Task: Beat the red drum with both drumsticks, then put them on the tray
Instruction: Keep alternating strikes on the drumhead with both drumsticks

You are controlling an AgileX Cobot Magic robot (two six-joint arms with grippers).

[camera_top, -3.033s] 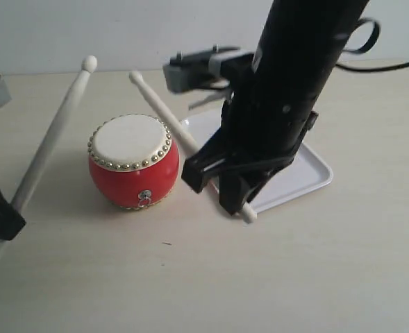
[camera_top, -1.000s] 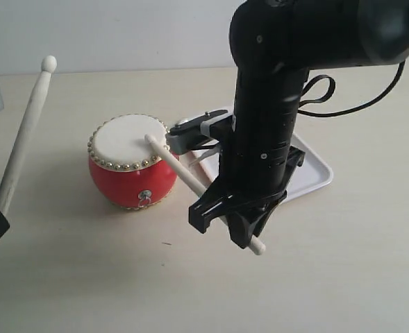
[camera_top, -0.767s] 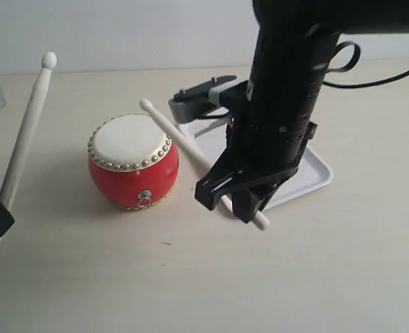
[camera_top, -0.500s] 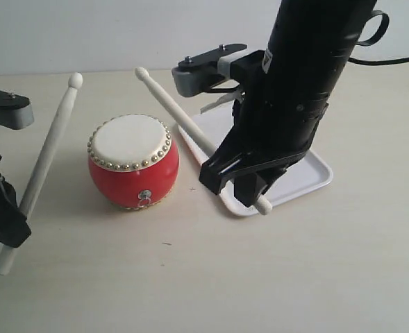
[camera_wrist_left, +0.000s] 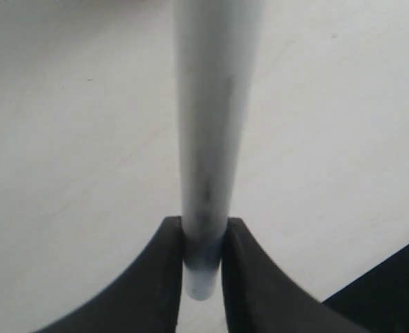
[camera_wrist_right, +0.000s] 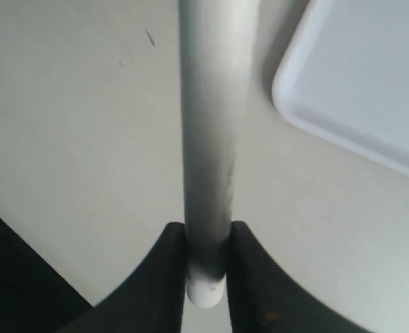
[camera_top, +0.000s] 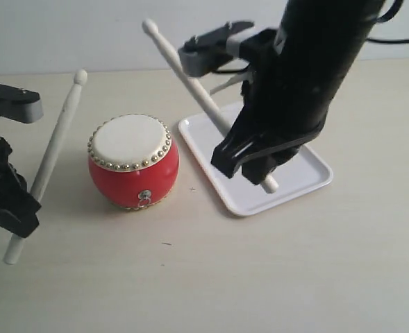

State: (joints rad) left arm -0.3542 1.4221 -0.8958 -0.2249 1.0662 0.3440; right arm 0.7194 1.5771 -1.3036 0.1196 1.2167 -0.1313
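The red drum [camera_top: 133, 161] stands on the table left of centre, cream skin up. Left of it, my left gripper [camera_top: 13, 211] is shut on the butt end of one of the drumsticks [camera_top: 51, 151], whose bead tip points up and away, clear of the drum. In the left wrist view that drumstick [camera_wrist_left: 211, 139] sits clamped between the black fingers [camera_wrist_left: 159, 277]. My right gripper [camera_top: 249, 161] is shut on the other drumstick [camera_top: 183, 69], held high above the tray [camera_top: 308, 173], tip raised at the back. In the right wrist view this drumstick [camera_wrist_right: 211, 139] runs to the left of the tray [camera_wrist_right: 357, 76] corner.
The pale tabletop [camera_top: 190, 277] stretches in front of the drum and tray. A grey camera mount [camera_top: 207, 52] on the right arm juts out above the tray. A white wall runs along the back edge.
The right gripper has lifted its drumstick off the drum skin and swung up and right over the tray. The left gripper has come further into view, tilting its drumstick toward the drum.
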